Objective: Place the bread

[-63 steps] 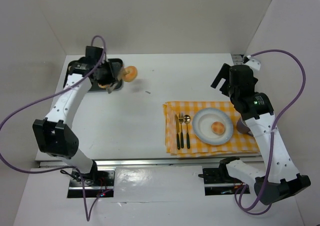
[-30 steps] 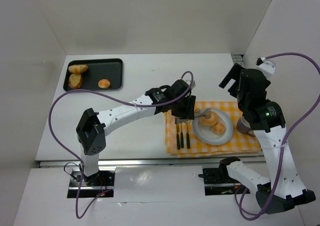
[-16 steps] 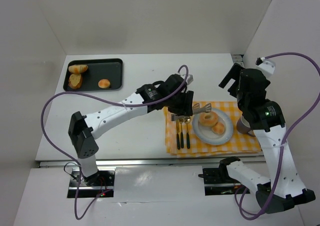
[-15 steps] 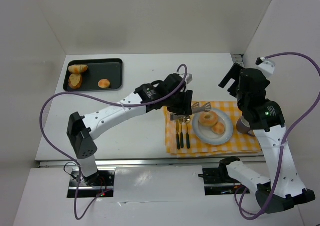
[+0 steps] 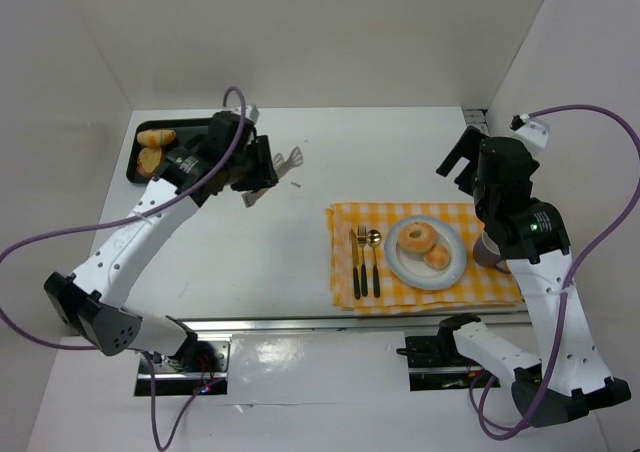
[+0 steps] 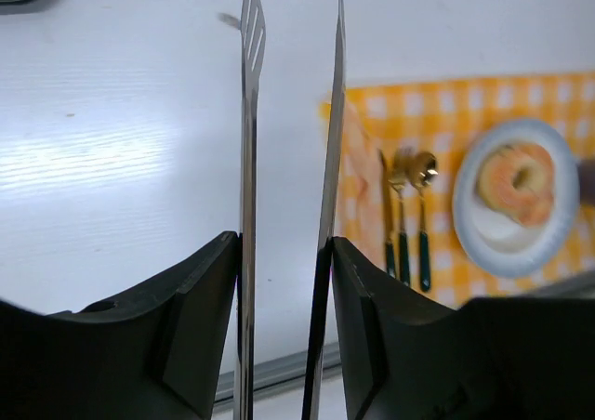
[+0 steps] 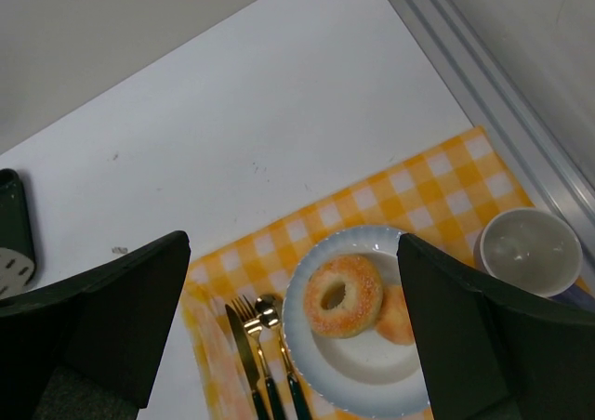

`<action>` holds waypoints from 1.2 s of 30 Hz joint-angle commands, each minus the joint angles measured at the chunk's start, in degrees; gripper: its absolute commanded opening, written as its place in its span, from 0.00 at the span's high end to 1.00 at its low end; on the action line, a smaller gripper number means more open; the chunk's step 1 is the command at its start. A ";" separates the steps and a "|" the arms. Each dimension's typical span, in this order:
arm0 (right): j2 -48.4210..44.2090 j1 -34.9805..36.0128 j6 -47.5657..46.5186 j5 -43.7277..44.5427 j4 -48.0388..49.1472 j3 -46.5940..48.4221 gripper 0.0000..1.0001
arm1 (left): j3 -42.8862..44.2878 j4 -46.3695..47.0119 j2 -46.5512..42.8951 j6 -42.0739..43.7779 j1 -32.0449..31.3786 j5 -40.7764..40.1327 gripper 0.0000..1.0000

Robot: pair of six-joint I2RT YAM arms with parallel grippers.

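The ring-shaped glazed bread [image 5: 417,238] lies flat on the round white plate with a blue rim [image 5: 405,267], against a smaller round bun [image 5: 437,257], right of centre on the yellow checked cloth [image 5: 345,217]; I judge the placing done. My left gripper [image 5: 272,177], holding long metal tongs, parted and empty, hangs at upper left, just beside the black tray [image 5: 133,169]. Next I either line up over another piece there or stop. My left wrist view proves the gap between the tongs bare; my right wrist view, its gripper [image 7: 291,243] spread wide, alone shows the pale cup [image 7: 527,251] beside the plate.
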 commanded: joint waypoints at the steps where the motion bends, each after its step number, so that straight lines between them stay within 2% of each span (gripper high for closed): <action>1: -0.18 -0.26 -0.67 -0.73 1.86 -0.03 0.00 | -1.96 -2.91 -3.86 2.22 5.54 -3.79 0.44; 4: 0.34 -0.26 -0.67 -1.97 3.17 -1.44 0.00 | -6.44 -1.25 -6.23 3.71 10.22 -3.81 0.44; 7: 0.34 -0.26 -0.15 -3.54 4.23 -2.93 0.00 | -13.47 8.04 -6.94 5.64 13.12 -3.81 0.44; 12: 0.87 -0.26 -0.15 -4.34 4.24 -2.93 0.00 | -20.42 25.95 -2.38 6.87 12.52 -0.11 0.44; 16: 0.87 -0.26 -0.15 -3.20 3.62 -3.46 0.00 | -19.37 30.11 4.12 8.54 8.57 -5.64 0.44; 20: 0.87 -0.26 -0.15 -3.20 3.62 -3.99 0.00 | -16.56 30.13 12.29 9.16 8.03 -6.17 0.42; 21: 0.87 -0.26 -0.15 -3.20 3.62 -3.99 0.00 | -16.56 30.13 13.61 9.68 7.51 -6.18 0.39; 24: 1.39 -0.26 -0.15 -3.81 3.62 -3.99 0.00 | -15.95 30.40 16.87 10.92 7.50 -5.12 0.25; 26: 1.40 -0.26 -0.15 -3.29 3.62 -3.99 0.00 | -14.81 28.82 18.10 10.92 7.50 -4.42 0.12; 29: 1.40 -0.26 -0.15 -3.29 3.62 -4.52 0.00 | -10.95 23.82 18.11 11.44 7.50 -2.93 0.08; 36: 5.16 -0.26 -0.67 -5.92 4.24 -5.57 0.00 | -4.52 13.70 10.31 10.92 6.36 -1.87 0.08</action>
